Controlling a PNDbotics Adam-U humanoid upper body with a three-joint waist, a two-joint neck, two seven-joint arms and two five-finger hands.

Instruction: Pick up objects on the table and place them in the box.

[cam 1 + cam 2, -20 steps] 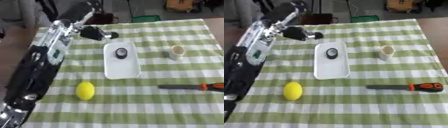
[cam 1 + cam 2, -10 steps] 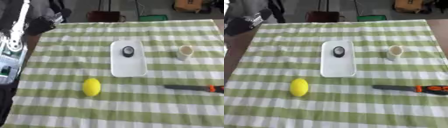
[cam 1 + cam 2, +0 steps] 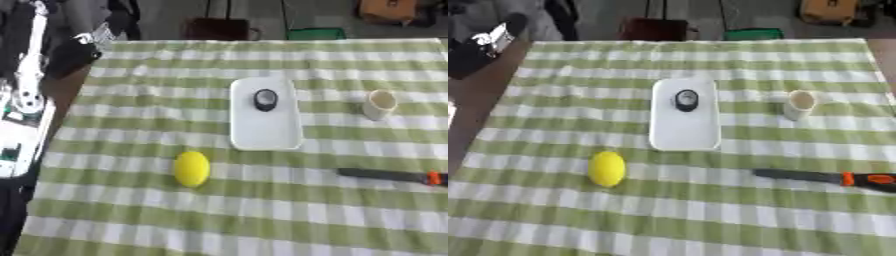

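The left arm [image 3: 22, 100] runs up the far-left edge, black with silver and white panels. Its hand [image 3: 74, 57] sits at the far left, dark and blurred; whether the fingers are curled cannot be told.

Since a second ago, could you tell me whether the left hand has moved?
Yes. The left hand has pulled back leftward, away from the white tray, past the tablecloth's edge.

Black left arm [image 3: 31, 95] with silver-white panels, round joint discs, small dark markings
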